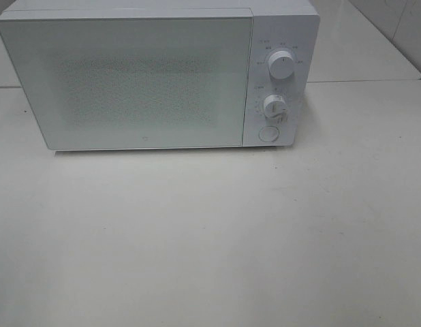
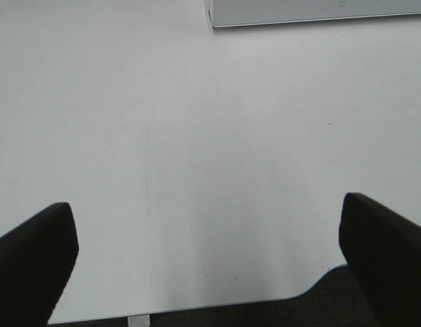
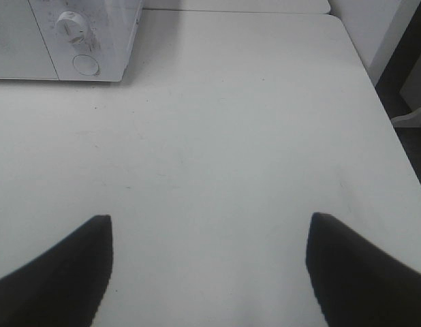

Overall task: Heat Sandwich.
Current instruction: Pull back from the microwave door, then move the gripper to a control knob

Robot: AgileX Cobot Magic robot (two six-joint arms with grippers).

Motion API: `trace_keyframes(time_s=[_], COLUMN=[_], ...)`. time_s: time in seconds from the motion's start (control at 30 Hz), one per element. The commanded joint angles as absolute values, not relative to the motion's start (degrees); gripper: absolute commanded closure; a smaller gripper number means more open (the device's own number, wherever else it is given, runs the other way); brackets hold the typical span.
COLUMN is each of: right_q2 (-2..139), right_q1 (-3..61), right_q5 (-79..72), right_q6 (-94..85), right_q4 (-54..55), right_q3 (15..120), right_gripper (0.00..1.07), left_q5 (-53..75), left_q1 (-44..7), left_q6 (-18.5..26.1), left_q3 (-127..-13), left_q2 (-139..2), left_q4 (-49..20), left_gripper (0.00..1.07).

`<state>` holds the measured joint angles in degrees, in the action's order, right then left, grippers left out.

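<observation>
Cannot see the sandwich anywhere; perhaps inside the shut microwave (image 1: pixel 156 78), so likely the heating step. Holding nothing in left gripper (image 2: pixel 207 225) or right gripper (image 3: pixel 210 221), both spread wide. Next probably calls for reaching the dials (image 1: pixel 281 66).

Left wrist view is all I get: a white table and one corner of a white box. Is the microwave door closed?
Observer: Yes, the high view shows the microwave with its door shut.
Operator: Is the sandwich visible anywhere?
Observer: No, none of the three views shows the sandwich.
Operator: How is the right gripper?
Observer: The right gripper is open above the table, holding nothing.
</observation>
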<state>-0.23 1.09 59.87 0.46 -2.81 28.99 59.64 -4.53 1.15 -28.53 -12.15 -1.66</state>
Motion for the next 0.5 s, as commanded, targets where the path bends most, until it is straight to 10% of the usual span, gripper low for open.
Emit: trace_keyframes(time_s=[0.03, 0.5], right_q2=[-1.72, -1.72], right_q1=[0.80, 0.80], right_q5=[59.36, 59.36], right_q6=[0.63, 0.63], right_q4=[-2.52, -2.52], right_q3=[28.99, 28.99], right_gripper=[0.32, 0.32], left_q5=[59.36, 59.47], left_q1=[-3.72, 0.63], left_q6=[1.26, 1.26], left_q3=[-28.36, -28.42], left_q2=[-11.75, 1.78], left_q4=[-1.83, -1.60], left_gripper=[0.06, 0.06])
